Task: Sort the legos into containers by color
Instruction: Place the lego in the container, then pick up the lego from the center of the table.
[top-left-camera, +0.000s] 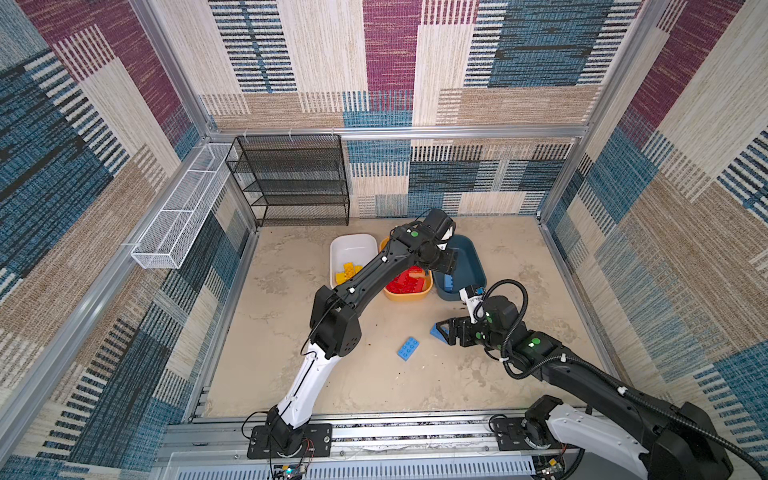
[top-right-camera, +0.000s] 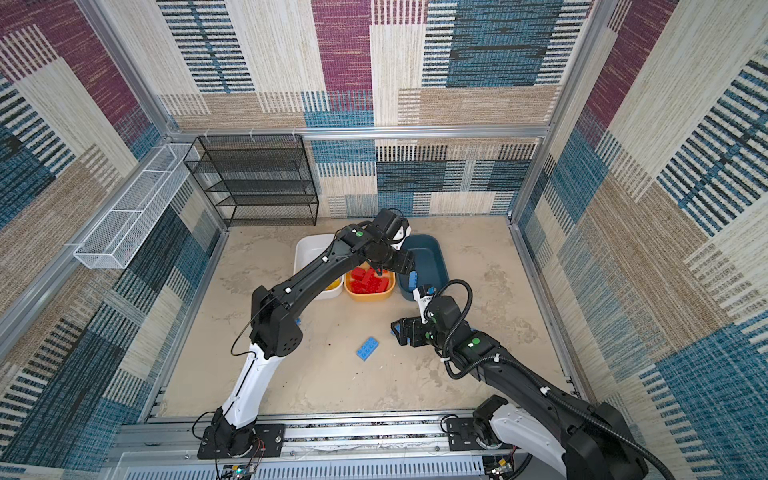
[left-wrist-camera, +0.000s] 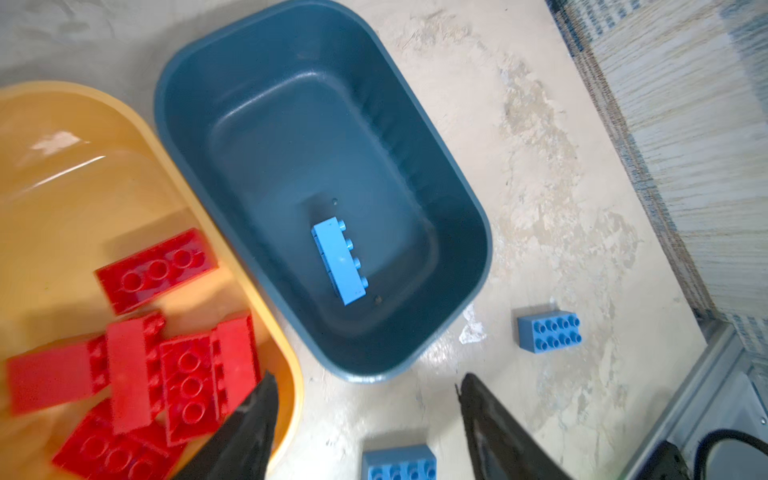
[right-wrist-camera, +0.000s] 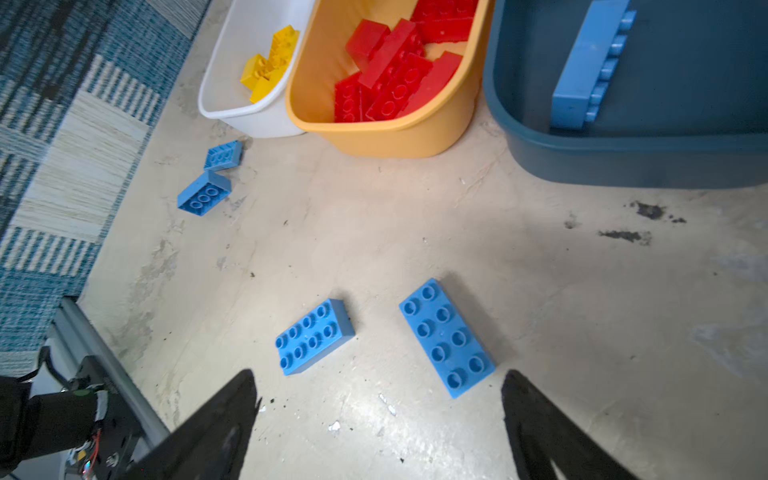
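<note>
Bricks (right-wrist-camera: 446, 336), blue, lie loose under the spread right hand (right-wrist-camera: 380, 374), likely targets; left hand (left-wrist-camera: 368, 376) gapes empty beside the teal tub (left-wrist-camera: 166, 104).

In both top views my left arm (top-left-camera: 365, 274) lies across the middle of the frame and covers part of the white tub (top-left-camera: 353, 249), some of the yellow bricks (top-left-camera: 348, 272) and a side of the yellow-orange tub (top-left-camera: 409, 296). Just right of the middle, the right gripper (top-left-camera: 444, 332) hides most of a blue brick on the floor (top-left-camera: 433, 332). In the left wrist view the red bricks (left-wrist-camera: 137, 365) look blurry and a second blue brick (left-wrist-camera: 399, 463) is cut by the edge; in the right wrist view the edge cuts the teal tub (right-wrist-camera: 623, 158) and its long blue brick (right-wrist-camera: 582, 70).
</note>
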